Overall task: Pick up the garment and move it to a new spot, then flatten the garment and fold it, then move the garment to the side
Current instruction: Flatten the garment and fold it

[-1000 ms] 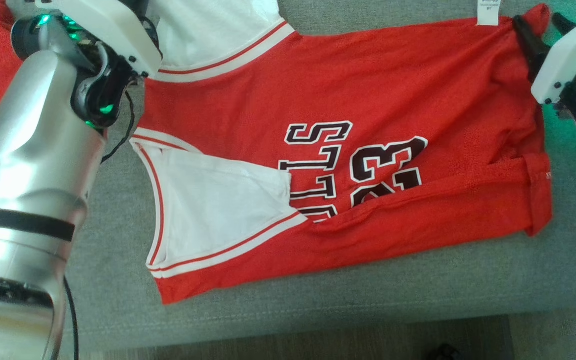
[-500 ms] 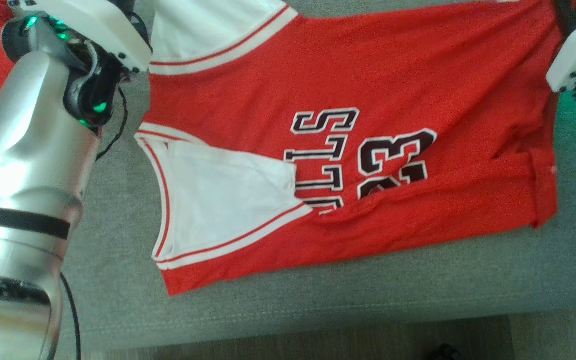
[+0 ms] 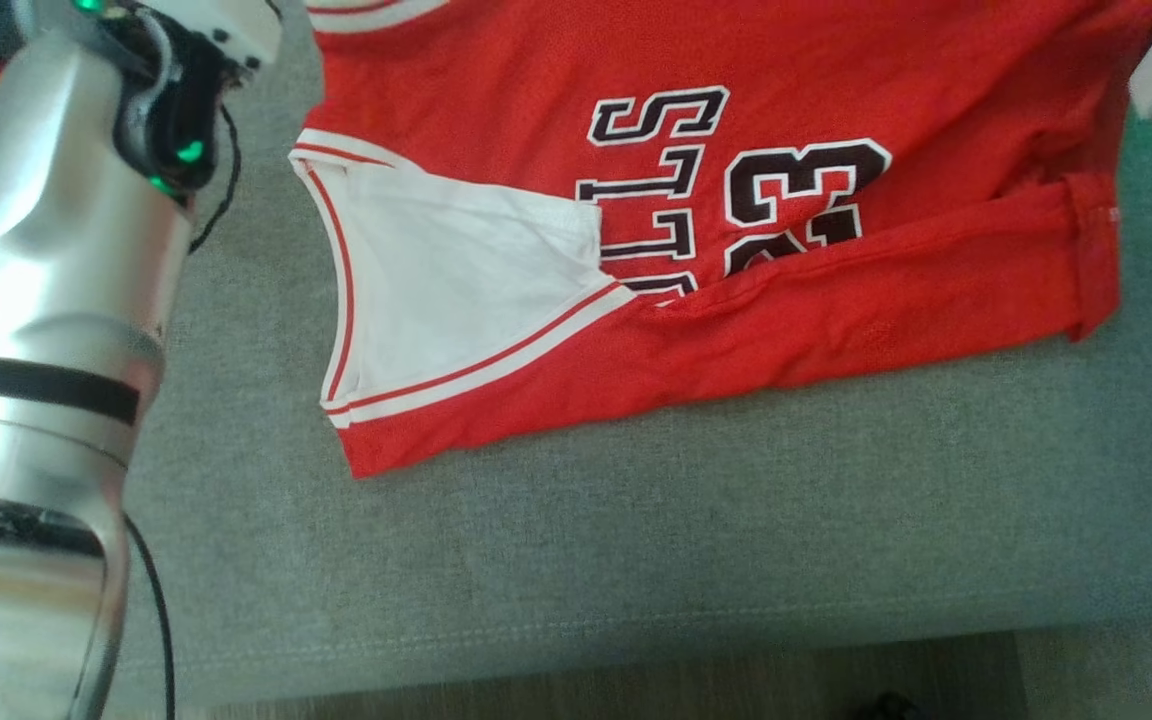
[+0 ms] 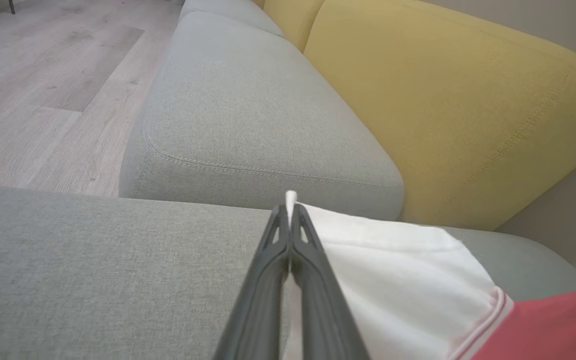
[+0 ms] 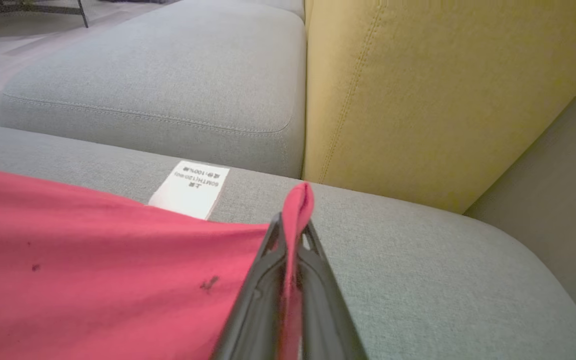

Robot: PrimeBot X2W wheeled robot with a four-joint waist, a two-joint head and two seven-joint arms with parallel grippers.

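Since 1 second ago the garment has slid toward 12 o'clock across the grey sofa seat. Its upper part is now cut off by the head view's top edge. The left gripper, fingers pressed together, pinches the garment's white edge. The right gripper, newly closed, pinches a red corner, with the white label at its 10 o'clock. A fold partly hides the lettering.

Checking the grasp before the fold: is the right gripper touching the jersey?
Touching. The right wrist view shows the right gripper shut on the jersey, red cloth pinched between its fingers.
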